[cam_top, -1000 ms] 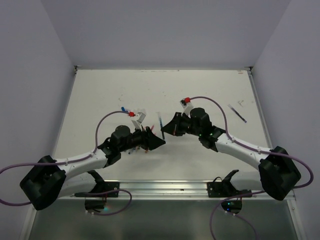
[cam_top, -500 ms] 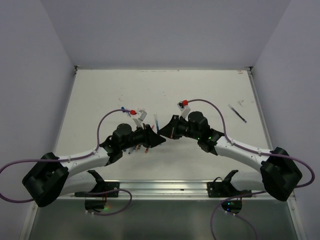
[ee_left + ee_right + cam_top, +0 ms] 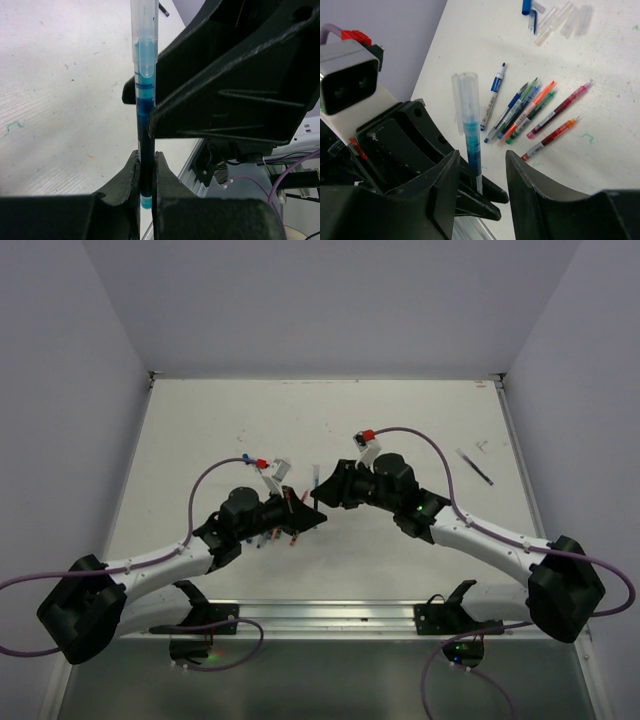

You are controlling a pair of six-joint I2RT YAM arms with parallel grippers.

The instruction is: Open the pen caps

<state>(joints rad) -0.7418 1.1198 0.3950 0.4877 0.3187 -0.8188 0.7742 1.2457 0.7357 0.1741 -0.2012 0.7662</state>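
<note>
While the left gripper (image 3: 145,162) is clamped on the blue pen (image 3: 145,125) at lower centre, you see the right gripper (image 3: 481,159) spread apart astride it, its clear pen cap (image 3: 465,95) on at centre; label print on a loose pen (image 3: 493,89) is unreadable.

**A:** How much of the pen (image 3: 145,75) shows above the left gripper (image 3: 146,157)?

**B:** Not all of it. Its cap (image 3: 144,20) runs off the top edge, and the barrel disappears between the clamped fingers.

**A:** And from the right gripper (image 3: 481,162)?

**B:** The pen's lower end is hidden behind dark gripper parts. Far beyond the fingers, the loose caps (image 3: 565,20) are blurred, so I can't count them.
</note>
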